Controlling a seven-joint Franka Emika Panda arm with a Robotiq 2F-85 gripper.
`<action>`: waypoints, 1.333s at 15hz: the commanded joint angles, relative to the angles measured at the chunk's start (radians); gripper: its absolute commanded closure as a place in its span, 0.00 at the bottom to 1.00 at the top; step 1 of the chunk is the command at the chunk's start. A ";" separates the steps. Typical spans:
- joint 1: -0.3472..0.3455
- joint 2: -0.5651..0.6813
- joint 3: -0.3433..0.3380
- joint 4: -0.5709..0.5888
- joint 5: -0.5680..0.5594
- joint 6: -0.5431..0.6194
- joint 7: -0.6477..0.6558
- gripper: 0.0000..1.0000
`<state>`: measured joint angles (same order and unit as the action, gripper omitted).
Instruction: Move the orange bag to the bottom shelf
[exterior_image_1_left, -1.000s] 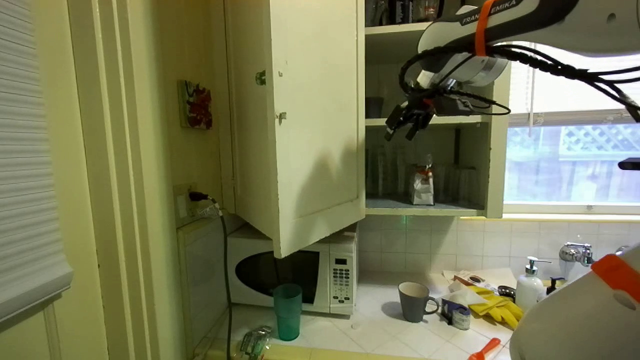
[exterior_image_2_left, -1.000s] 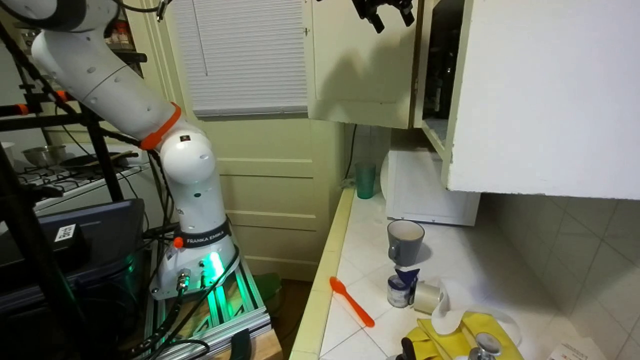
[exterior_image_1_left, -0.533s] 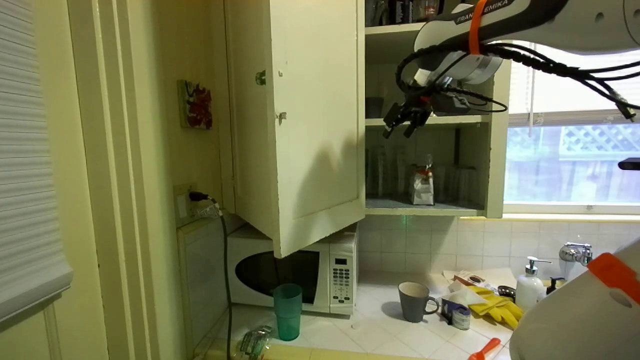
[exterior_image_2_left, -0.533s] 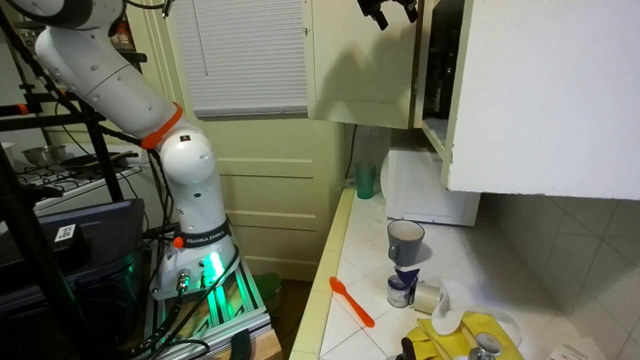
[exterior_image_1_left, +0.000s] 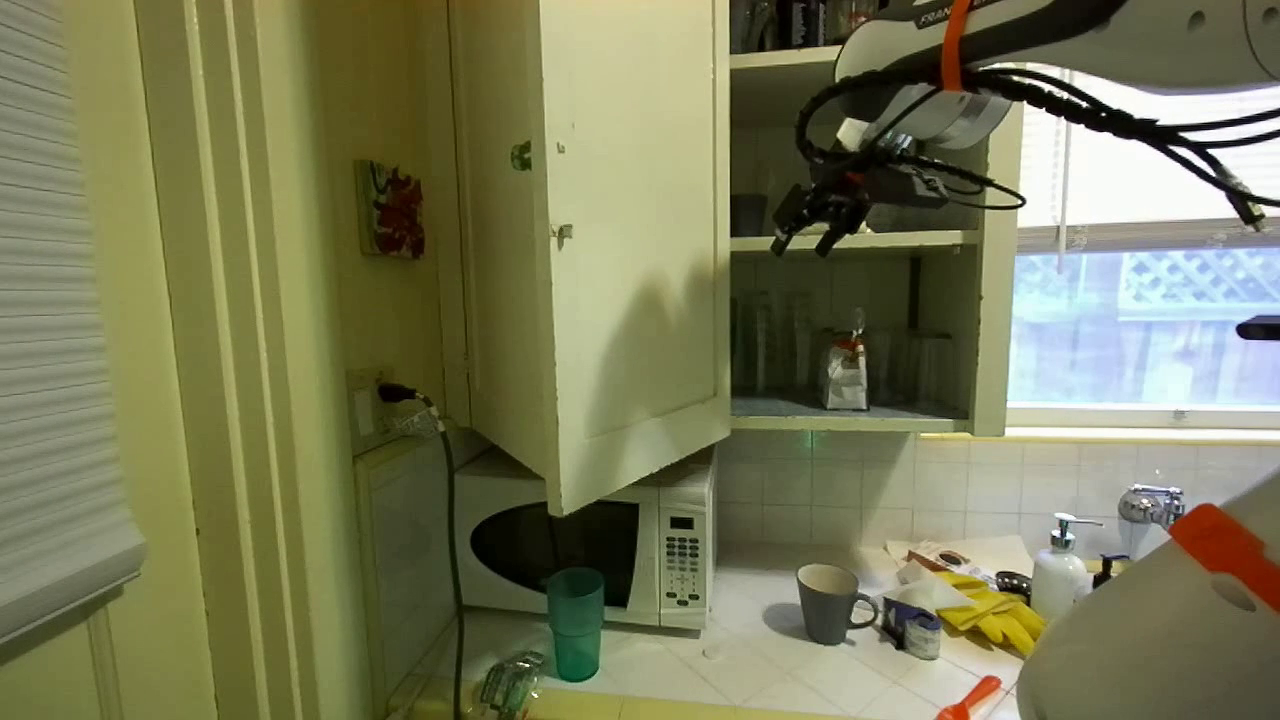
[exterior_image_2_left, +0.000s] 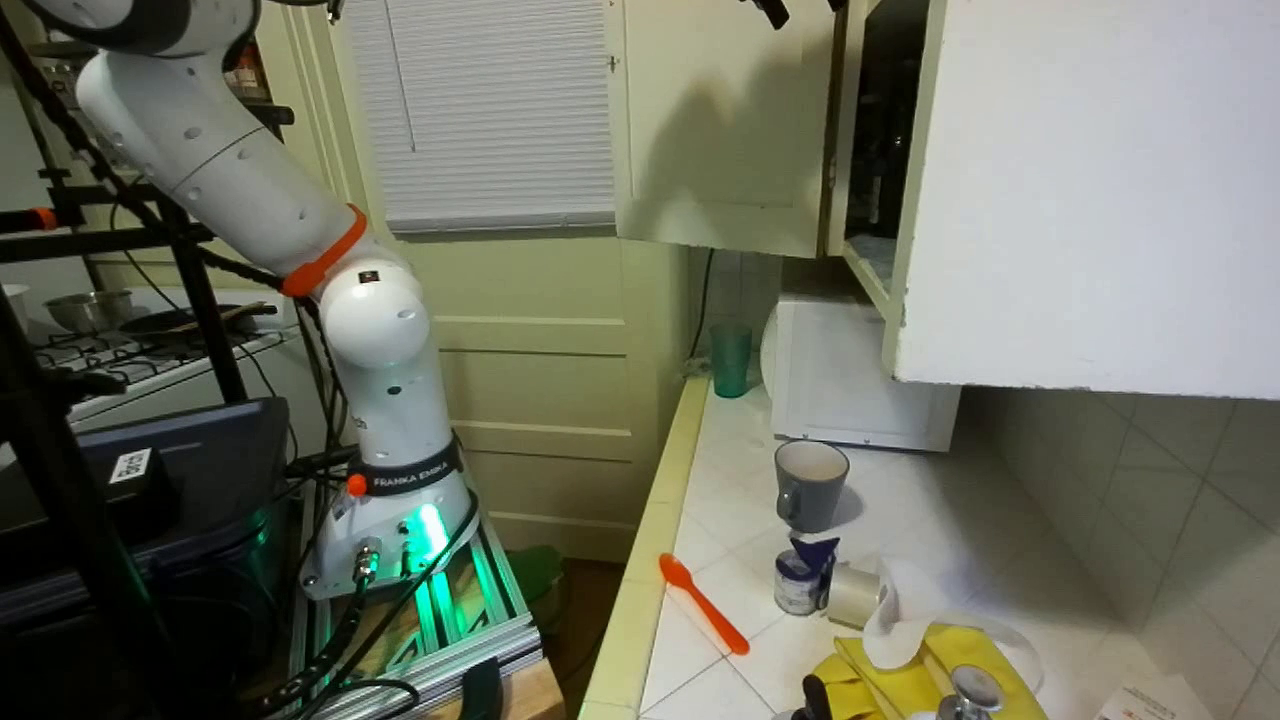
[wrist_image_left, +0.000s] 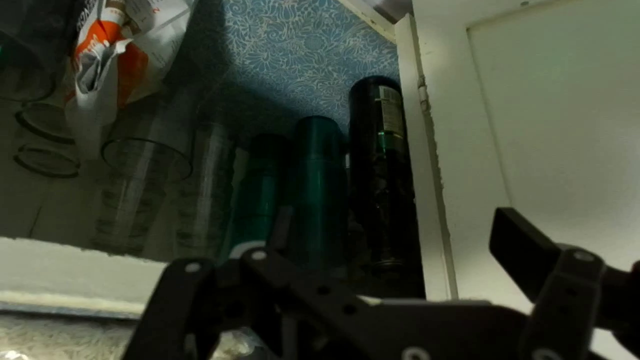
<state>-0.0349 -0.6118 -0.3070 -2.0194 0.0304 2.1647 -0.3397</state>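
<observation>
Gripper (exterior_image_1_left: 802, 246): my jaws are spread, fingertips apart and pointing down, at the upper right of the frame in an exterior view; in the wrist view my dark fingers (wrist_image_left: 522, 245) come in along the bottom.
Arm (exterior_image_1_left: 1150, 50): reaches me from the upper right edge, cables looping beneath it.
Middle shelf (exterior_image_1_left: 930, 239): its edge passes behind my fingertips; whether I touch it, I cannot tell.
Cupboard door (exterior_image_1_left: 635, 250): open, upper middle of the frame; it fills the right of my wrist view.
Orange bag (exterior_image_1_left: 846, 372): white and orange, crinkled, upright on the bottom shelf (exterior_image_1_left: 790, 424), right of centre, below my fingertips and well apart from them; upper left in the wrist view.
Shelf lining (wrist_image_left: 310, 45): blue with a pale pattern, top middle of the wrist view.
Glasses (exterior_image_1_left: 932, 370): clear, to left and right of the bag.
Green cups (wrist_image_left: 317, 190): two, dim, centre of the wrist view, a dark bottle (wrist_image_left: 377, 165) just right of them.
Counter (exterior_image_1_left: 740, 570): white tile, lower part of the frame, well below me.
Mug (exterior_image_1_left: 828, 610): grey, upright, lower right.
Tumbler (exterior_image_1_left: 575, 625): green, upright, lower middle, in front of the microwave (exterior_image_1_left: 682, 600).
Spoon (exterior_image_2_left: 705, 605): orange, lying near the counter's edge, lower middle in an exterior view.
</observation>
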 joint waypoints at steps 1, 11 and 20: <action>-0.021 0.040 0.002 0.068 0.030 -0.052 0.054 0.00; 0.006 0.138 -0.045 0.214 0.133 -0.098 0.002 0.00; 0.006 0.218 -0.083 0.329 0.246 -0.163 -0.080 0.00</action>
<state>-0.0368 -0.4265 -0.3694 -1.7528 0.2322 2.0713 -0.3855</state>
